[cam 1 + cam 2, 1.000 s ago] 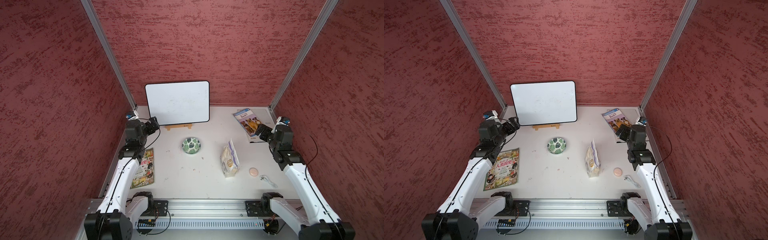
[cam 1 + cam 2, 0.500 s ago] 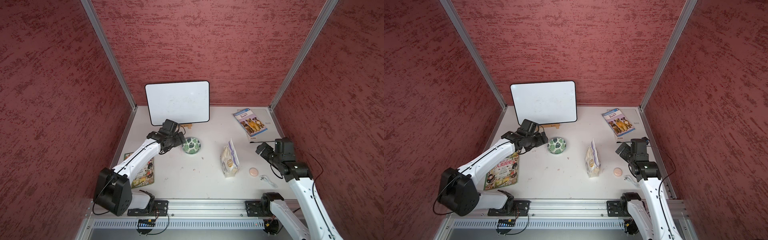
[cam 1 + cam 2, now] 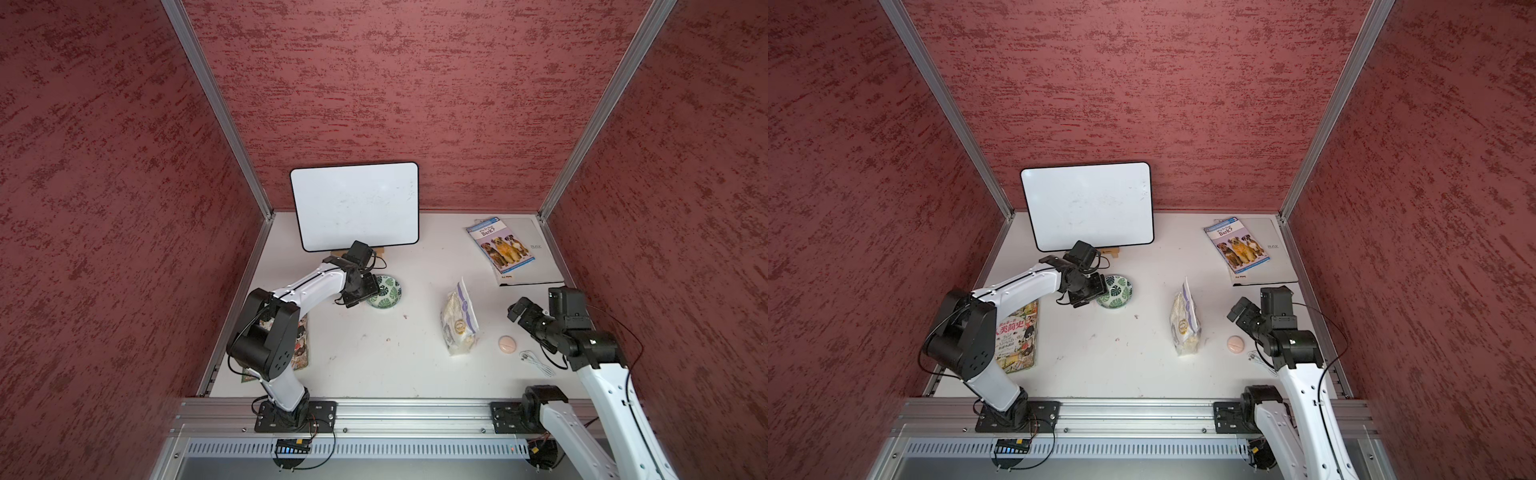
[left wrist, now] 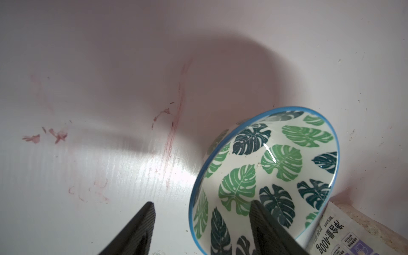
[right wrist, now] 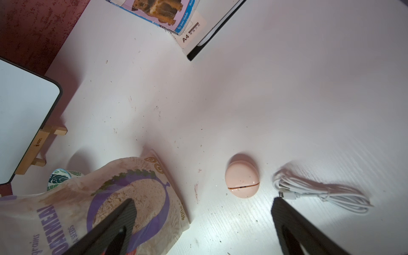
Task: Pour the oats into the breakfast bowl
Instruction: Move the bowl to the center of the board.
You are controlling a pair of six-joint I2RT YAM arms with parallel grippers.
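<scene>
White tabletop [image 3: 374, 353] within red walls [image 3: 415, 83]. Right gripper [image 5: 203, 202], jaws spread wide and empty, hangs near the oats [image 3: 459, 322], nearer than the other arm; they stand upright to its left: pale flakes, clear plastic, purple label. Farther leftward, left gripper [image 4: 202, 205], jaws part-spread, straddles the rim of the green-leaved breakfast bowl [image 4: 276, 167], not clamped.
</scene>
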